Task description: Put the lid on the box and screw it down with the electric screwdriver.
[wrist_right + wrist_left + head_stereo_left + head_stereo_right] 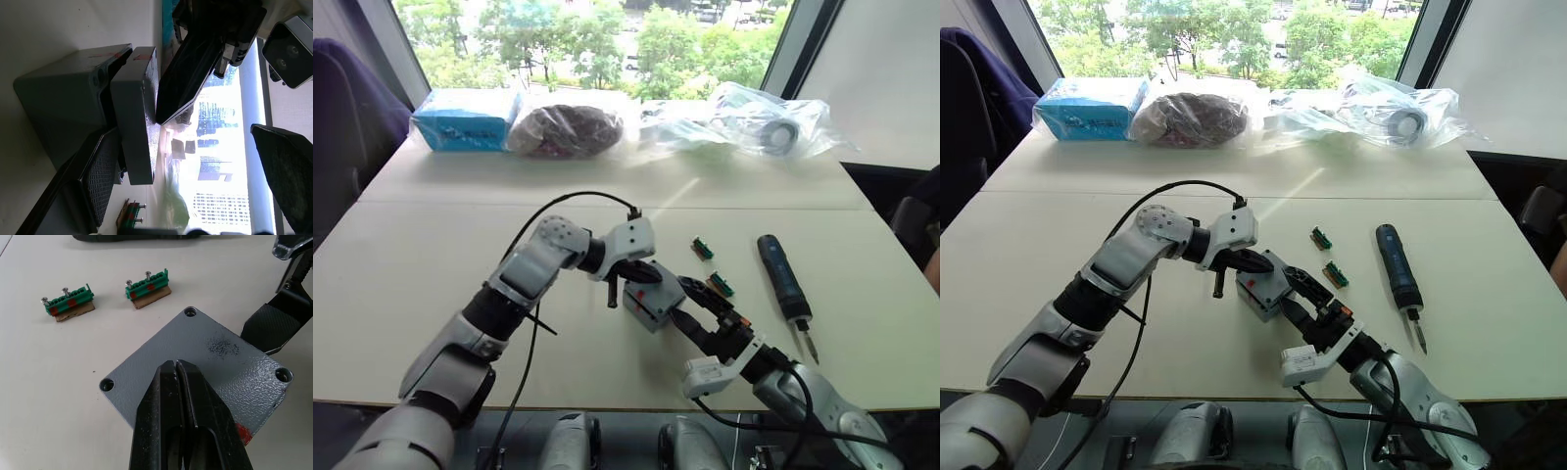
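The grey lid (210,357) lies on top of the grey box (63,98), slightly askew, with a red mark at one edge. My left gripper (176,367) is shut, its fingertips pressing down on the lid's top, near the table's middle (641,276). My right gripper (690,305) is open at the box's right side; one padded finger (98,171) rests against the box wall and the other finger (288,176) stands well apart. The dark blue electric screwdriver (785,284) lies on the table to the right, bit pointing toward the front edge.
Two green terminal strips holding screws (704,249) (721,285) lie between the box and the screwdriver. A blue carton (465,122) and clear plastic bags (754,122) line the table's far edge by the window. A cable loops over my left arm.
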